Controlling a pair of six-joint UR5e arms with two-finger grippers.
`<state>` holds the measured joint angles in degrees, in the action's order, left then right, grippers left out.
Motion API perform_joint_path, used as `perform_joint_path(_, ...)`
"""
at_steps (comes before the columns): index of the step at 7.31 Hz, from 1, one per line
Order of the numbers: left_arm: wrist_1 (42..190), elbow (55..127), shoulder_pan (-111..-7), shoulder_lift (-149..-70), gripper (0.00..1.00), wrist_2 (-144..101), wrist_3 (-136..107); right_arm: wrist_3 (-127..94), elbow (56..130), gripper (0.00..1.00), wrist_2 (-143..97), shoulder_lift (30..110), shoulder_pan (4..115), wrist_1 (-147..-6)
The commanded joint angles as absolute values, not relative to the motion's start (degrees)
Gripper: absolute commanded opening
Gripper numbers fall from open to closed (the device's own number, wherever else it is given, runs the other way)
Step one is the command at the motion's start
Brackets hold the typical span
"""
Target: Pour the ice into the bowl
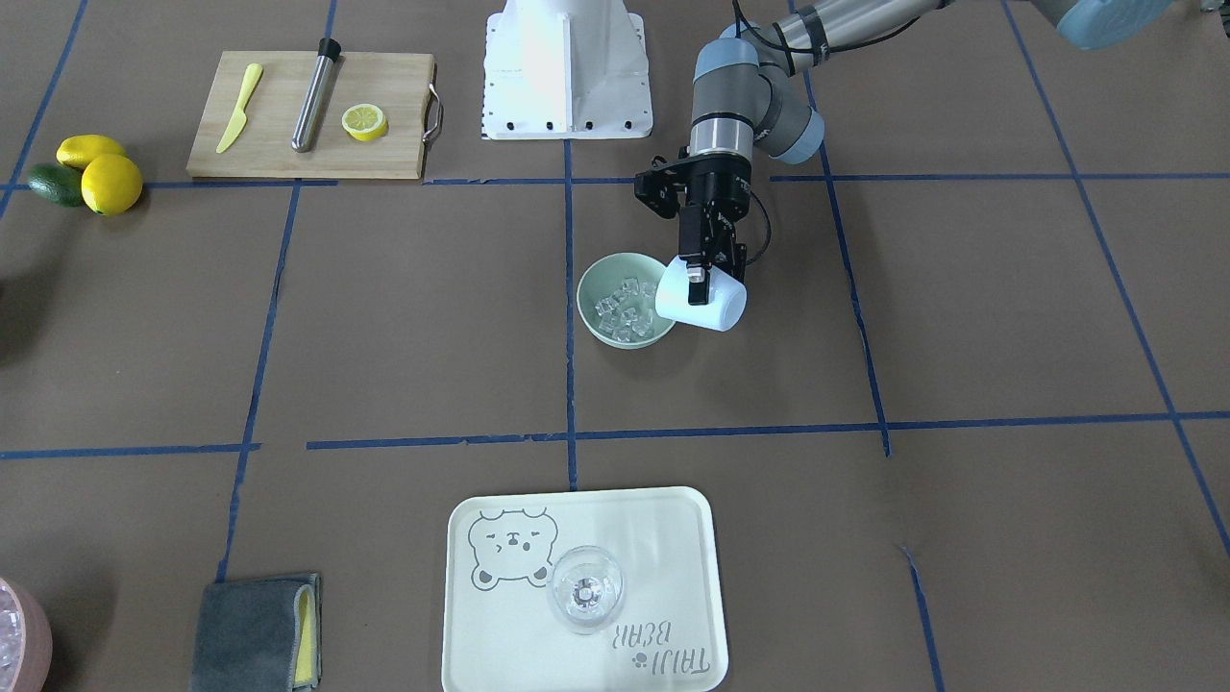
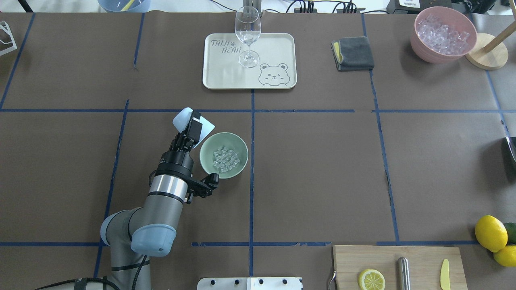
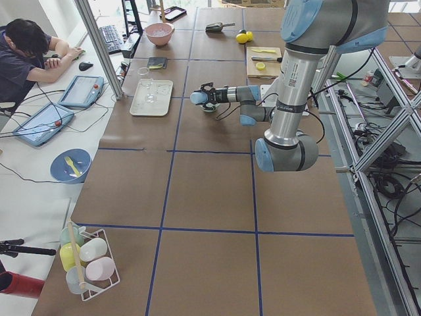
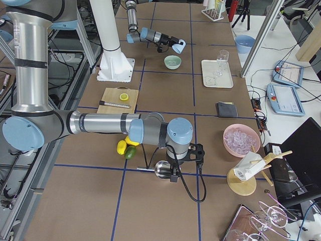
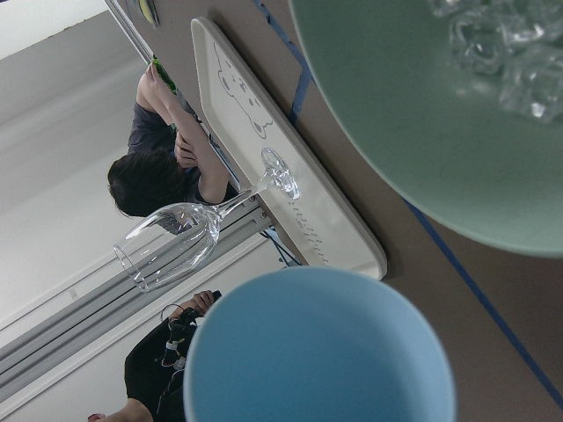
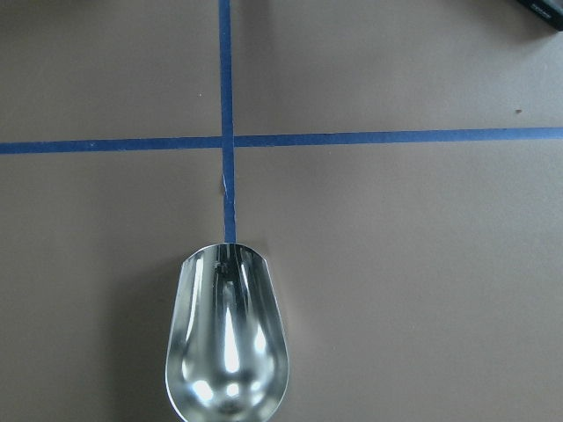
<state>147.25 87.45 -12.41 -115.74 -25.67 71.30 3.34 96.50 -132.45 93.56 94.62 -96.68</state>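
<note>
My left gripper (image 1: 694,274) is shut on a light blue cup (image 1: 709,306), held tipped on its side with its mouth over the edge of the pale mint-green bowl (image 1: 594,286). The ice (image 1: 627,312), several small clear cubes, lies in the bowl (image 2: 206,152), and the cubes (image 2: 225,158) show from overhead too. The left wrist view shows the cup (image 5: 321,352), which looks empty, next to the bowl (image 5: 396,132) and the ice (image 5: 501,44). The right wrist view shows a metal scoop (image 6: 227,343) over the table. I cannot tell whether my right gripper (image 4: 173,168) is open or shut.
A cream tray (image 2: 278,44) with a wine glass (image 2: 247,30) stands beyond the bowl. A grey cloth (image 2: 354,53) and a pink tub of ice (image 2: 443,34) are at the far right. A cutting board (image 2: 395,257) with a lemon slice (image 2: 371,279) is near right.
</note>
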Motion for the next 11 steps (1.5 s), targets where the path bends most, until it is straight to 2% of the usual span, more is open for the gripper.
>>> perform_joint_path(1, 147.30, 87.80, -12.48, -116.10, 0.00, -25.49, 71.19, 3.51, 96.50, 1.00, -132.45, 93.78, 94.83, -96.68)
perform_joint_path(4, 156.59, 89.21, -13.88, -115.14, 0.00, -32.29, 64.37, 3.78, 96.50, 1.00, -132.54, 94.13, 94.83, -96.68)
perform_joint_path(6, 156.80, 89.38, -16.95, -114.44, 0.00, -40.31, 53.66, 3.61, 96.42, 1.00, -132.54, 94.30, 94.83, -96.77)
perform_joint_path(8, 156.88, 90.78, -23.34, -109.10, 0.00, -57.03, 26.58, 3.17, 95.72, 1.00, -132.89, 94.48, 95.27, -96.77)
perform_joint_path(11, 157.41, 96.41, -32.05, -99.17, 0.00, -67.64, 16.62, 3.43, 95.01, 1.00, -132.98, 94.57, 96.42, -96.68)
